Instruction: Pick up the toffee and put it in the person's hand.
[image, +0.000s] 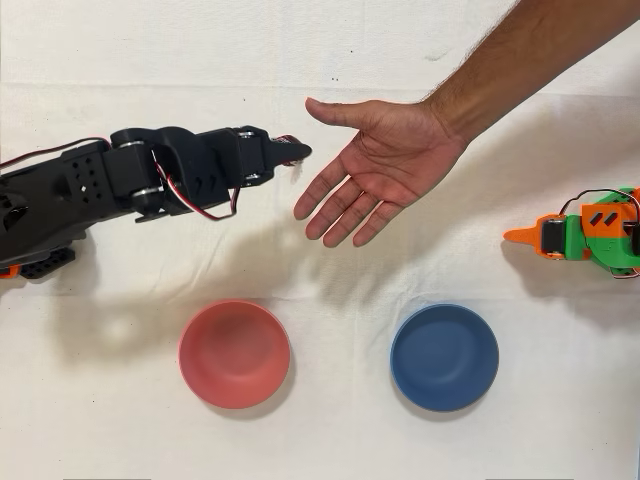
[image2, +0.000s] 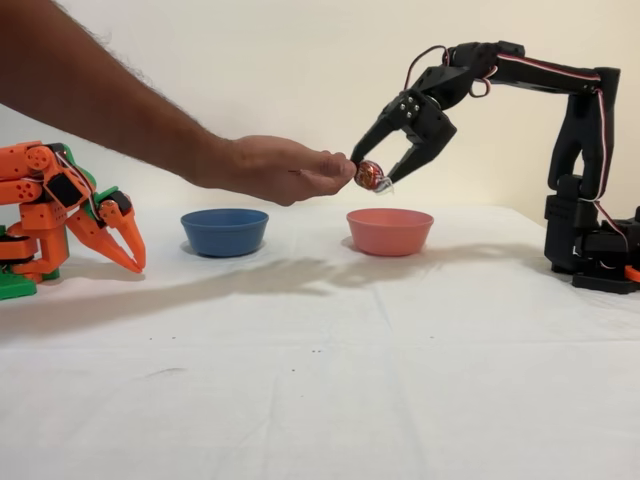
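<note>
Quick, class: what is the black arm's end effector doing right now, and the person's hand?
End effector: shut on the toffee, raised above the table.
Hand: open, palm up, nothing in it.

Black gripper (image2: 372, 172); red-and-gold foil toffee (image2: 369, 175); pink bowl (image: 234, 353); blue bowl (image: 444, 357); white tablecloth (image: 330, 440); orange-and-green idle arm (image: 590, 233).

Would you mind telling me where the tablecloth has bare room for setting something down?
Free: the strip between the round pink bowl and round blue bowl, and the cloth in front of both. Crowded: where the black gripper holds the foil-wrapped toffee beside the person's open hand.
</note>
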